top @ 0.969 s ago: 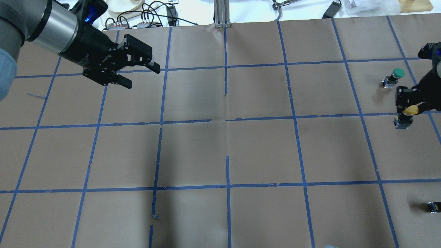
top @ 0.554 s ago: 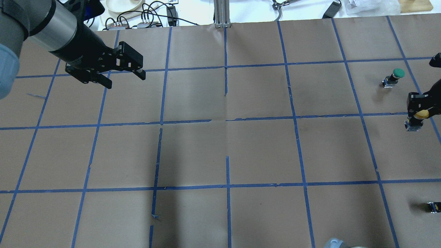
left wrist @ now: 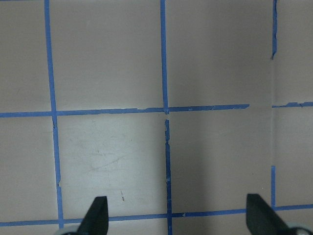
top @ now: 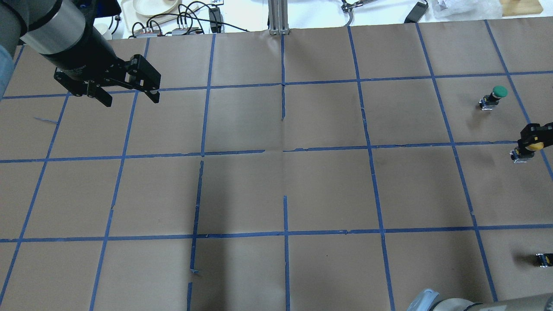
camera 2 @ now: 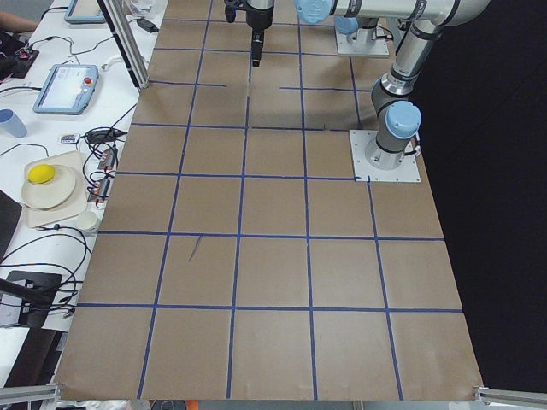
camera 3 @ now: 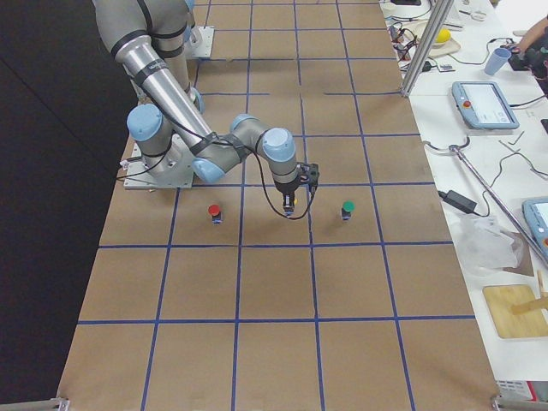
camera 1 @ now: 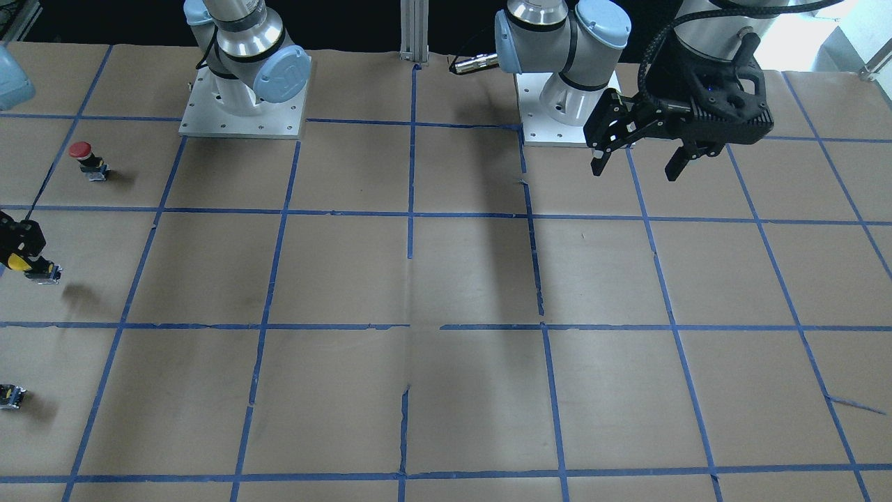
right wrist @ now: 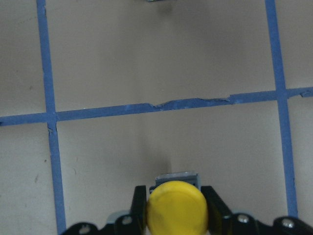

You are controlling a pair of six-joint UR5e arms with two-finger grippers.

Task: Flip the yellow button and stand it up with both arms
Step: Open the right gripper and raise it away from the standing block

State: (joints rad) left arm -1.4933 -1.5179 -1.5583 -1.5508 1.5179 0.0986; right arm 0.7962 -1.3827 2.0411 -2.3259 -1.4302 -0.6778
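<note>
Compared with one second ago, the left gripper [top: 129, 98] is now further left over the far left part of the counter [top: 328, 185]; its jaws stand wide apart and hold nothing. The right gripper [top: 534, 139] has carried the yellow button [right wrist: 176, 211] further right, close to the right edge. It is closed on the yellow cap, and the button's shadow lies apart from it. The counter has brown paper with a grid of blue tape [top: 328, 232]. A green-capped button [top: 497, 94] stands just beyond. Behind the far edge, a white bench carries cables [top: 190, 17] and a plate [top: 151, 6]
</note>
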